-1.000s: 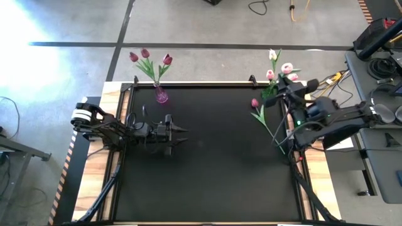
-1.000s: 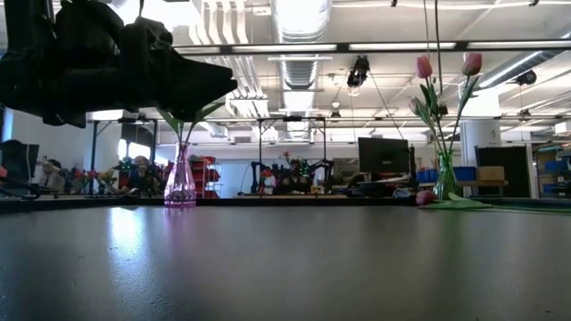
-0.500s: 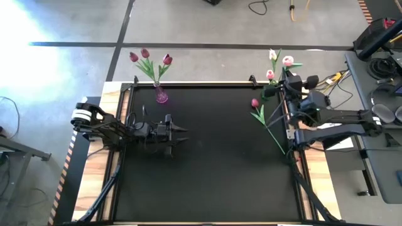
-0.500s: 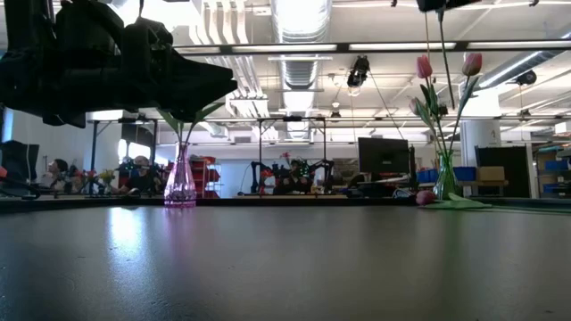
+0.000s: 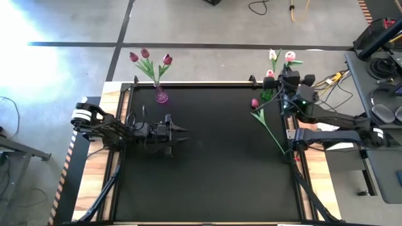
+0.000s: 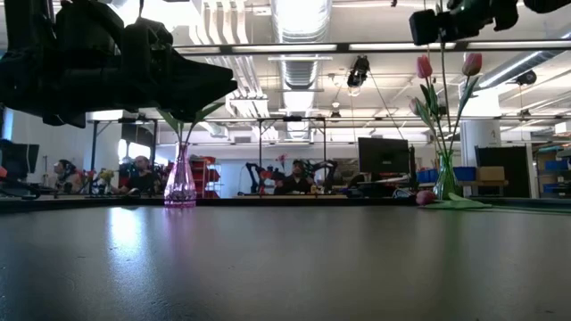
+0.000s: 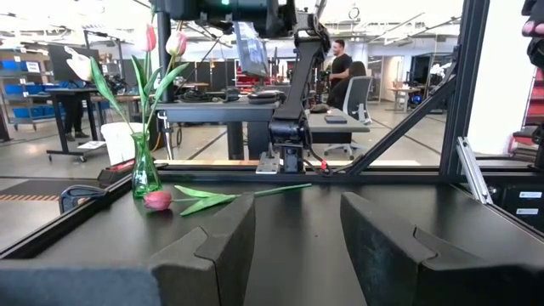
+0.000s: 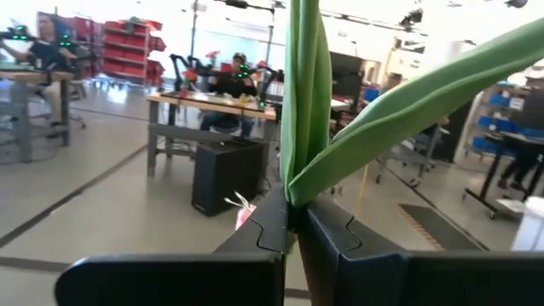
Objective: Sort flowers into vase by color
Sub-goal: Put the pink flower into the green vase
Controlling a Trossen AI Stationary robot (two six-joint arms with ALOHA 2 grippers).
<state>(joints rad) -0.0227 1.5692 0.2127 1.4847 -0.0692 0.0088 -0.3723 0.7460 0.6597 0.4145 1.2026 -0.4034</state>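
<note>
Sort looks mostly done, by our read. The purple vase [image 5: 161, 96] at the far left edge of the table [image 5: 207, 169] holds three dark magenta tulips [image 5: 145, 54]. The green vase [image 7: 144, 174] at the far right holds the pale pink and white tulips [image 5: 272, 55].

In progress: our right gripper [image 8: 294, 223] is clenched on a green stem with leaves [image 8: 303, 93], raised directly over the green vase at the far right. We can't tell that flower's head colour from the wrist view, and whether the stem tip is in the vase yet is hidden.

Left to do: one dark magenta tulip [image 5: 255, 103] lies flat on the table just beside the green vase, its stem running toward the near right. It belongs in the purple vase on the other side.

Left gripper [image 7: 297, 246] hangs over the table's left-middle, fingers spread, holding nothing.

Change vs a second ago: right arm has shifted a little toward the far side, keeping the held flower near the green vase. Left arm, loose tulip and both vases unchanged.
</note>
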